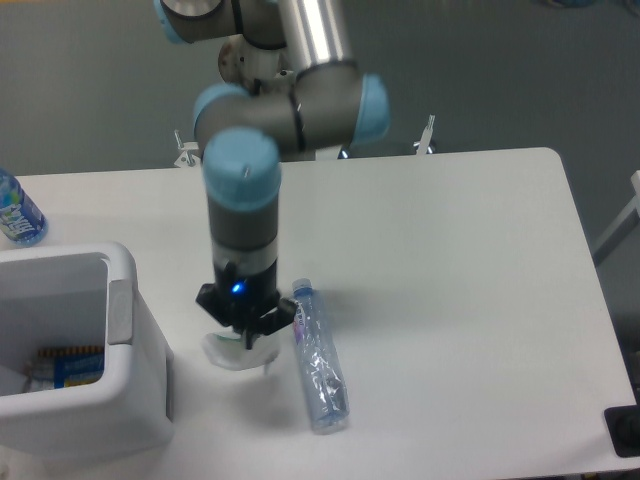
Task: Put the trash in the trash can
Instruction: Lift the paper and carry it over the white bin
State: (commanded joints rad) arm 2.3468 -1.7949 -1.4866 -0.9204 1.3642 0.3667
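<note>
The crumpled white wrapper (232, 354) is held in my gripper above the table, just left of the bottle. My gripper (246, 338) points down at a slight tilt, fingertips at or in the wrapper; the jaws are closed on it. The long clear crushed bottle (320, 368) with the pink-and-blue label lies on the table right of the gripper, cap toward the gripper. The white boxy trash can (122, 310) with a grey strip on its right rim stands at the left front, well left of the gripper.
A blue-tinted bottle (16, 209) with a blue label stands at the far left edge, behind the can. Some blue-and-yellow packaging (66, 366) lies inside the can. A dark object (626, 430) sits at the table's right front corner.
</note>
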